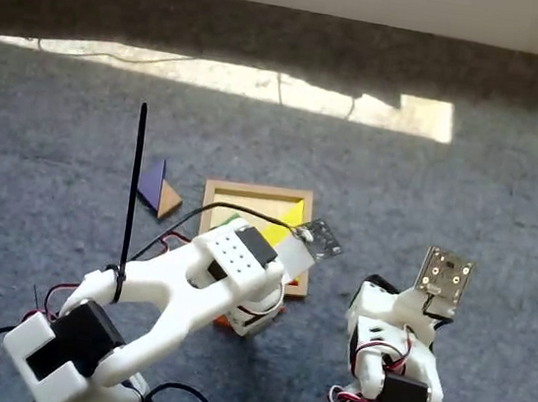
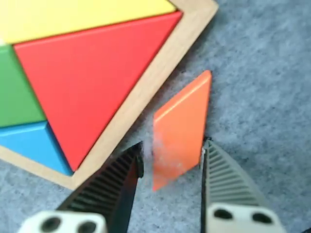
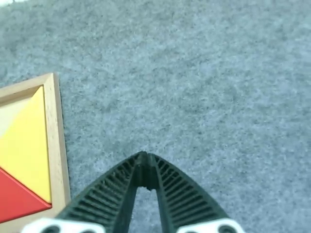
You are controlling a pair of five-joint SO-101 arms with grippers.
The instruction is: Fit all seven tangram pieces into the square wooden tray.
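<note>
left hand point(image 2: 172, 150), lower frame, sits open astride the orange piece point(image 2: 182, 116) beside the tray point(image 2: 160, 82); close squarely on its long edges before lifting. right hand point(image 3: 146, 170) closed, empty.

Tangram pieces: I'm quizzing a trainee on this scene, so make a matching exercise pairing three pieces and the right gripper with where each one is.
1. red triangle
2. orange piece
3. purple piece
4. right gripper

A. on the carpet, beside a tan piece
B. jaws shut, over bare carpet
C. inside the tray
D. outside the tray, between the left gripper's jaws

Pairs: 1-C, 2-D, 3-A, 4-B
</note>
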